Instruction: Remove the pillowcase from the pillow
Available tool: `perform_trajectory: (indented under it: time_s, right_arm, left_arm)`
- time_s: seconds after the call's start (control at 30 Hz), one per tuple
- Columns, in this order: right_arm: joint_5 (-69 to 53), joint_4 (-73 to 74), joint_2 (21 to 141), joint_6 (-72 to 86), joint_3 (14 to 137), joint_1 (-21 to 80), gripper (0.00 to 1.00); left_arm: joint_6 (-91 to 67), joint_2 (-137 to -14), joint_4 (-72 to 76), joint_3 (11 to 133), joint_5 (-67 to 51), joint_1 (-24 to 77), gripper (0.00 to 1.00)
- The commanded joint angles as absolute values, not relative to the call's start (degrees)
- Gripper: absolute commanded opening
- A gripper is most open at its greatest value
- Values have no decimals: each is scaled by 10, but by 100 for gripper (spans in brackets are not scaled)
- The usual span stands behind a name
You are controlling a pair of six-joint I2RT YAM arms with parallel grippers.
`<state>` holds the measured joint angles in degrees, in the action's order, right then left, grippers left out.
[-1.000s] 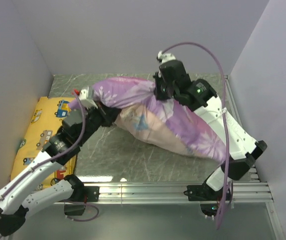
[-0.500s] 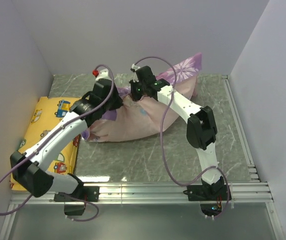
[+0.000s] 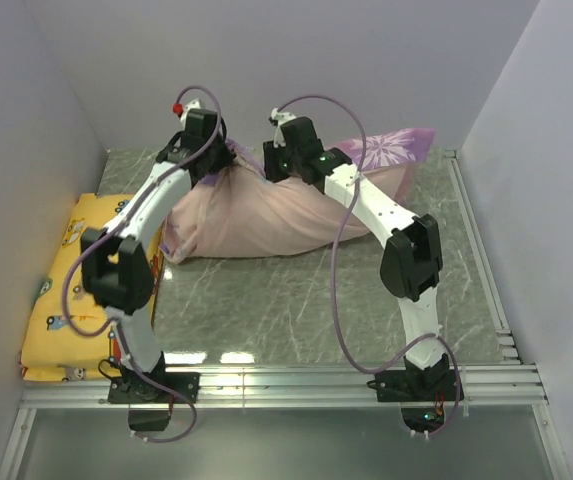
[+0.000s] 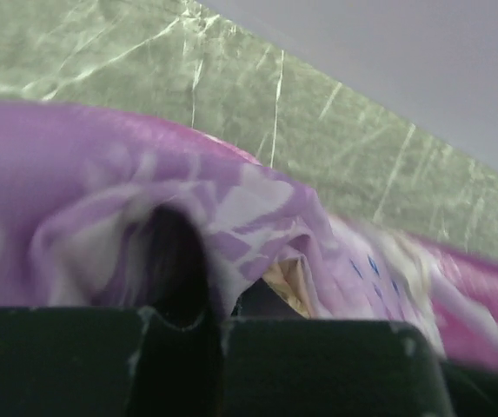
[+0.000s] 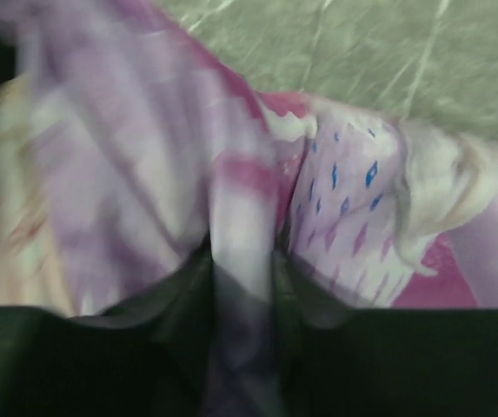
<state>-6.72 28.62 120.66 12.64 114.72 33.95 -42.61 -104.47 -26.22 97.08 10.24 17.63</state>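
The pillowcase [image 3: 266, 215] lies bunched at the back of the table, pale pink reverse facing me, with a purple snowflake-print end [image 3: 386, 150] at the back right. The white pillow does not show; it is hidden inside the fabric. My left gripper [image 3: 214, 160] is at the case's back left top, shut on a fold of the pillowcase [image 4: 188, 217]. My right gripper [image 3: 282, 165] is just right of it, opening to let go of a pinch of the pillowcase [image 5: 240, 217]. Both arms reach far back, close together.
A yellow pillow with cartoon vehicles [image 3: 66, 300] lies along the left wall. The grey marbled table [image 3: 286, 300] stretches in front of the case. A metal rail [image 3: 296, 380] runs along the near edge. Walls close in on the left, back and right.
Both grippers have moved back and come together at the case's top. The case has turned from purple print up to pale pink reverse up, with its printed end now at the back right.
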Motion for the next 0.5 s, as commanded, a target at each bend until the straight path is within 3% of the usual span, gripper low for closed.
perform_trajectory:
  time_s: [0.0,0.03,0.1,0.23,0.4,0.47]
  right_arm:
    - [-24,414,1174,132,1150,338,48]
    - [-12,402,1158,139,1139,338,60]
    - [26,375,1112,151,1117,338,69]
    - [93,351,1050,156,1110,338,77]
    - [98,310,983,168,1073,340,81]
    - [105,319,968,173,1058,347,81]
  left_arm:
    - [-403,-1204,-322,1052,112,137,0]
    - [-396,-1229,-327,1069,103,135,0]
    - [-391,-1293,-348,1106,68,134,0]
    - [-416,-1308,-316,1054,5,140,0]
    - [-513,-1199,-175,857,-9,160,0]
    - [-560,-1152,-126,783,-4,176,5]
